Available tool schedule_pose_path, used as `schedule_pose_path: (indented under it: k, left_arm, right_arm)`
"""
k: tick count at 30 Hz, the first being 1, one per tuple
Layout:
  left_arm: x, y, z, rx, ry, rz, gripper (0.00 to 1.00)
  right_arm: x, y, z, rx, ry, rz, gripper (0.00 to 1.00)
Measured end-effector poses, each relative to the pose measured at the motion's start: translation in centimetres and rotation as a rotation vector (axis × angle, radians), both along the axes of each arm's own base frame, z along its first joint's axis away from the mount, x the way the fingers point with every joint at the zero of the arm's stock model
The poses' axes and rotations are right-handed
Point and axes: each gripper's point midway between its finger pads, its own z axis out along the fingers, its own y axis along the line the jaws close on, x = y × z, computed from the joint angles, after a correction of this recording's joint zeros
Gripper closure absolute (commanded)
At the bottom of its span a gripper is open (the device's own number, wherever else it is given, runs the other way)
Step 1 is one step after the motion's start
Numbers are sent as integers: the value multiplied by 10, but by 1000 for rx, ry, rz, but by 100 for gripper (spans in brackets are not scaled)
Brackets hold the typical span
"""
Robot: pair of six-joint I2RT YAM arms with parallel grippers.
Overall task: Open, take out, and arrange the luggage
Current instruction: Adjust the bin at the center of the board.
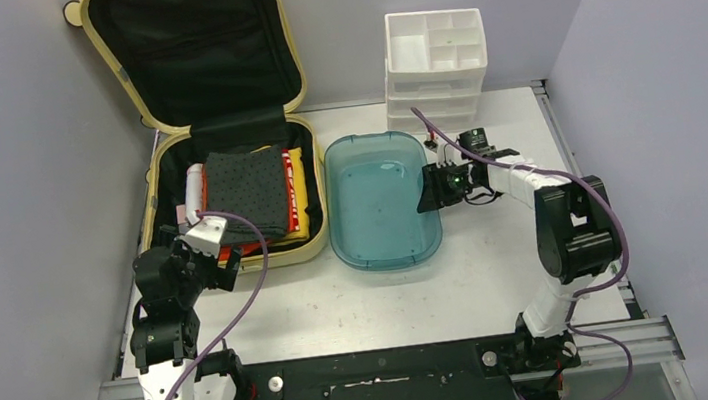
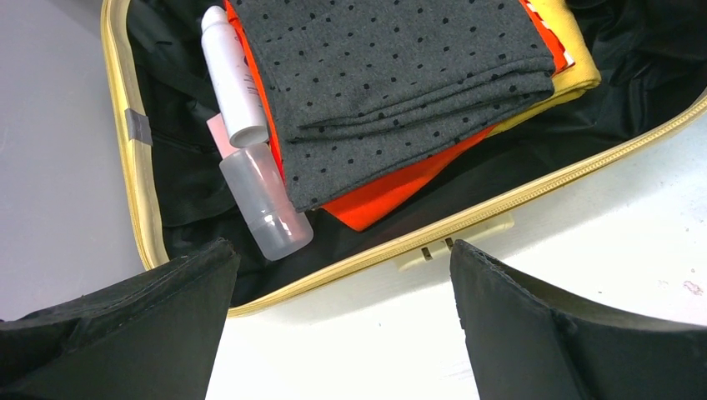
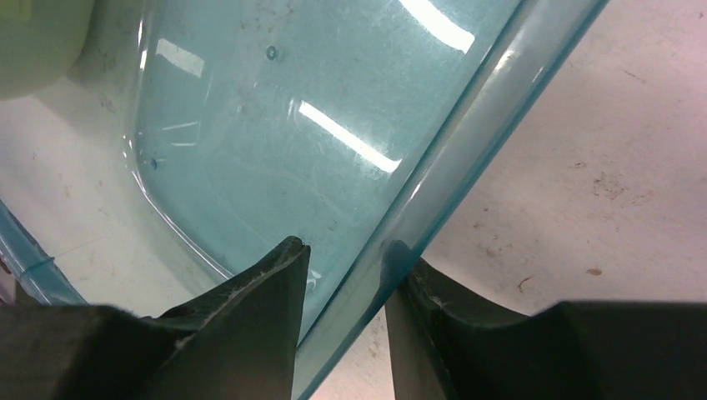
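The pale-yellow luggage [image 1: 158,172] lies open at the back left, its black-lined lid [image 1: 192,47] leaning on the wall. Inside are a folded grey dotted cloth [image 2: 400,75] over orange and yellow cloths, with a white bottle [image 2: 233,75] and a clear bottle [image 2: 265,204] beside them. My left gripper [image 2: 342,250] hangs open over the table just outside the luggage's front rim [image 2: 467,218], holding nothing. My right gripper [image 3: 350,250] is closing across the right rim of the teal tray [image 3: 275,108], one finger inside and one outside.
The teal tray [image 1: 380,202] sits mid-table, right of the luggage, with nothing in it. A white drawer organizer [image 1: 435,65] stands at the back right against the wall. Grey walls close in on both sides.
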Motion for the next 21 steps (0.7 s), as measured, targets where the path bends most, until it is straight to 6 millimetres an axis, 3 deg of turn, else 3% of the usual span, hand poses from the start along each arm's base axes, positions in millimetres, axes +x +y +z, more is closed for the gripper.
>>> schedule_pose_path:
  k: [4,11,21]
  left_arm:
    - [0,1,0,0,0,4,3]
    - [0,1,0,0,0,5,3]
    - [0,1,0,0,0,5,3]
  right_arm:
    - [5,1,-2,15,45,-46,77]
    - [25,-10,2,39,75,-156,87]
    - [30,-11,-1,44,105,-221,99]
